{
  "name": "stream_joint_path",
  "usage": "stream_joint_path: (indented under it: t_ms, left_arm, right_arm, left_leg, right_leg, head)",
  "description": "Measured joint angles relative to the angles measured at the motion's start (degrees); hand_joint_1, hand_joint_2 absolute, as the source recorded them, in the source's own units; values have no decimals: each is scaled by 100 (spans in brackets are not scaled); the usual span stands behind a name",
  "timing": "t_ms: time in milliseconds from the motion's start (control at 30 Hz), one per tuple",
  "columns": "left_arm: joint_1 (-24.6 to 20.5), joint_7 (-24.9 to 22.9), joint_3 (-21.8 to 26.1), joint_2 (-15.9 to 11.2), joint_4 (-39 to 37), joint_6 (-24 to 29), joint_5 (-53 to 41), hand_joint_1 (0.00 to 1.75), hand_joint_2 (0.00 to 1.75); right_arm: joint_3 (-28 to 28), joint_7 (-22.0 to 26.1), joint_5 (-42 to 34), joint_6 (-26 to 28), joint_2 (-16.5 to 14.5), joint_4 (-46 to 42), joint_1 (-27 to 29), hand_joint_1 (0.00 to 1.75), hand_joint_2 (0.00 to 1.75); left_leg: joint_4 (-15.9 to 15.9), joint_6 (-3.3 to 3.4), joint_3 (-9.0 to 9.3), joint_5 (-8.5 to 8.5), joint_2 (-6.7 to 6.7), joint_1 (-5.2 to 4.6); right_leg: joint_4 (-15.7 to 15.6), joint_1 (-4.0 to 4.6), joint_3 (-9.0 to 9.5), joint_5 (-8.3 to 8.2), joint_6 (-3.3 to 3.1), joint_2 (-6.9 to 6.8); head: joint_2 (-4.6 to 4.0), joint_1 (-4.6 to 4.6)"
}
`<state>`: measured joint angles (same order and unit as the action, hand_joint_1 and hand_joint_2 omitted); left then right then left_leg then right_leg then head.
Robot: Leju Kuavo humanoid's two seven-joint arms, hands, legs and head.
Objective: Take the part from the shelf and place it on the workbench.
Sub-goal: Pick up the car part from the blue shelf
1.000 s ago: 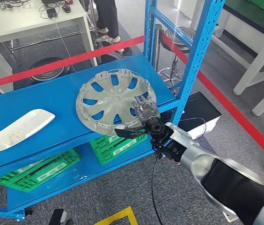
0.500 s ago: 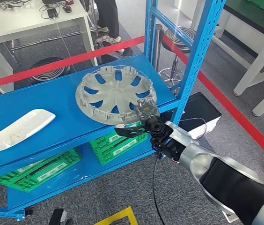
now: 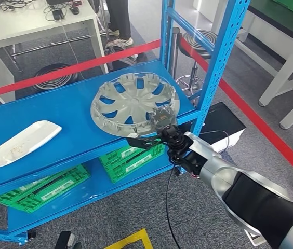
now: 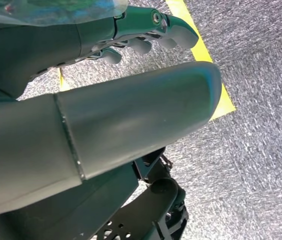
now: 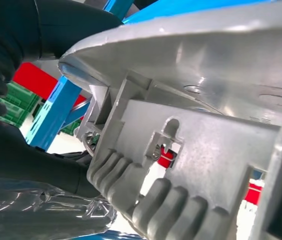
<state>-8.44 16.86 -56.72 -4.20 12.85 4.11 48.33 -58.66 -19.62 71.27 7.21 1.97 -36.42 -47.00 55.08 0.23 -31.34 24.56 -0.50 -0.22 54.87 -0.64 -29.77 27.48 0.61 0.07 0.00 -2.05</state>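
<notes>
— What's on the shelf (image 3: 58,111), from the left?

— A white curved panel (image 3: 17,142) at the left end. Toward the right post lies the part, a silver hubcap (image 3: 133,101), its near edge tilted up off the blue surface.

— And your hands?

— My right robot hand (image 3: 161,126) is clamped on that near rim. My left robot hand (image 4: 147,35) hangs over the grey floor with its fingers apart, holding nothing.

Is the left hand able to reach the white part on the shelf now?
Probably yes. The left hand hangs low over the floor, holding nothing. The white part lies on the shelf, with nothing blocking it.
</notes>
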Motion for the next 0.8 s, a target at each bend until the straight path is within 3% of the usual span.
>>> stream_joint_path:
  t_ms: [133, 367, 800]
  left_arm:
    - [5, 4, 0, 0, 0, 1, 8, 0, 0]
    - [51, 44, 0, 2, 0, 25, 81, 0, 0]
    - [93, 100, 2, 2, 0, 114, 107, 0, 0]
  right_arm:
    - [0, -88, 28, 177, 2, -23, 4, 175, 175]
    - [167, -438, -161, 1079, 98, -383, 57, 175, 175]
    - [824, -537, -759, 1473, 510, -1681, 250, 175, 175]
  left_leg:
    - [0, 0, 0, 0, 0, 0]
    - [2, 0, -1, 0, -1, 0]
    - [4, 0, -1, 0, 0, 0]
  right_leg:
    - [0, 0, 1, 0, 0, 0]
    - [0, 0, -1, -2, 3, 0]
    - [0, 0, -3, -2, 3, 0]
  head:
    - [-1, 0]
    - [-1, 0]
    - [-2, 0]
